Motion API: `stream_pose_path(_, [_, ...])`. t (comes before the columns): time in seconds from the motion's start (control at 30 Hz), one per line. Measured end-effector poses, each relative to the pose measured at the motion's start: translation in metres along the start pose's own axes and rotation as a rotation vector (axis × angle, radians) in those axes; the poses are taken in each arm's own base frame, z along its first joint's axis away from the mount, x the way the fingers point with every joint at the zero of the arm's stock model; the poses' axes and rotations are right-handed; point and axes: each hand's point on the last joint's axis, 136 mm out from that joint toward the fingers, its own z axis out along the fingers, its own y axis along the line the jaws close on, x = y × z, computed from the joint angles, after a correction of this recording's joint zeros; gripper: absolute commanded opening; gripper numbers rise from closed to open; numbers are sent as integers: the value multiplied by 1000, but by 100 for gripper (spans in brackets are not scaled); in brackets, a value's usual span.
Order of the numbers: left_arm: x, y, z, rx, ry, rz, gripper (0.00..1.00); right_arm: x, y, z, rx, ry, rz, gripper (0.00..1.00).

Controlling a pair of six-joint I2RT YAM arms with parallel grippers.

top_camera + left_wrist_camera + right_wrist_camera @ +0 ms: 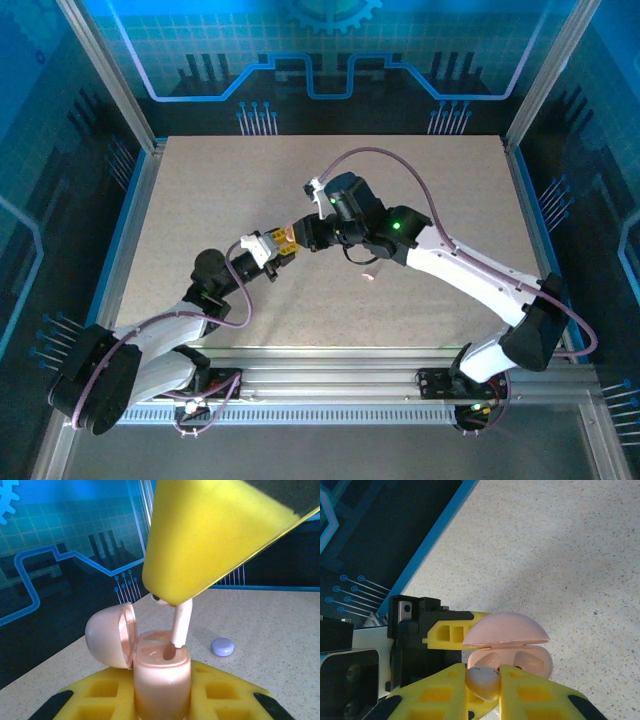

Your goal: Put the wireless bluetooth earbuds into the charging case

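A pale pink charging case (162, 680) stands upright between the yellow fingers of my left gripper (162, 700), which is shut on it. Its domed lid (107, 635) hangs open to the left. My right gripper (482, 690) is shut on a pale pink earbud (482, 682). The earbud's stem (181, 625) points down, and its tip sits at the mouth of the case's right socket. From the right wrist, the open case (525, 662) lies just beyond the held bud. In the top view the two grippers (275, 243) (300, 232) meet tip to tip mid-table.
A small round lilac case (222, 646) lies shut on the speckled table (280, 630) beyond the pink case. A tiny pale item (368, 272) rests on the table beside the right arm. Metal frame rails (130, 250) border the table.
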Motion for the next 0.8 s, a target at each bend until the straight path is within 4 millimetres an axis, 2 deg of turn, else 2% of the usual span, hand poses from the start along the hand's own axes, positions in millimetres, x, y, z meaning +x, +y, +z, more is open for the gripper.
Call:
stream_pose_path(0.37, [0,0,0,0,1,-1,22,0,-1,1,7,-1,-1,19])
stream_pose_path(0.7, [-2,-2,-1,11,-5,1,22,6,-6,12,30,21,-12,20])
stream_pose_path(0.8, [-2,-3,-1,12,-2,-1,22,6,-6,13,31,22,-17,25])
